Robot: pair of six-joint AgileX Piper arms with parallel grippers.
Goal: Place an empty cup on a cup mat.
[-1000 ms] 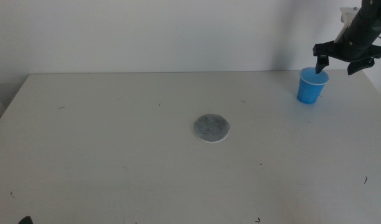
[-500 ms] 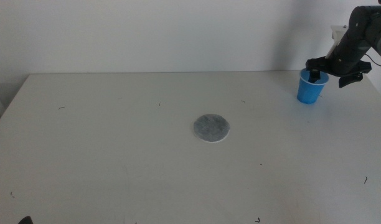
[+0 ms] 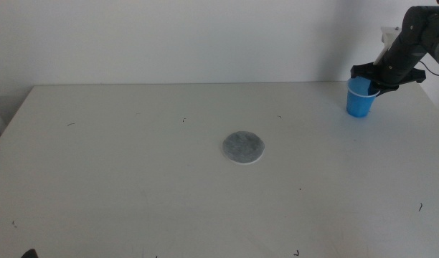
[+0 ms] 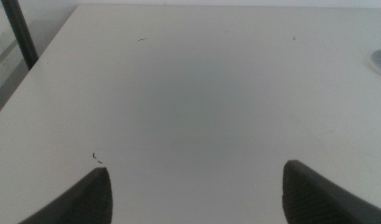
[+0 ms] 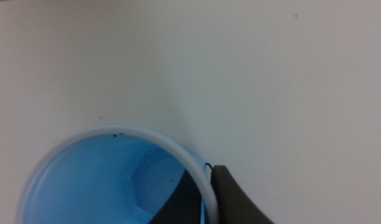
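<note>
Middle view: gripping phase. Right gripper (image 3: 375,81) pinching rim of the cup (image 3: 359,99) at two o'clock from the cup mat (image 3: 244,147); lifting needed next. Left gripper (image 4: 197,186) waiting, spread wide.

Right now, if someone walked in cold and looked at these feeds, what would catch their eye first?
The bright blue cup at the table's far right corner, with the right gripper pinching its rim, one jaw inside and one outside, as the right wrist view shows. Next, the grey cup mat, alone near the middle of the pale table, well apart from the cup. The left gripper waits open over bare tabletop.
</note>
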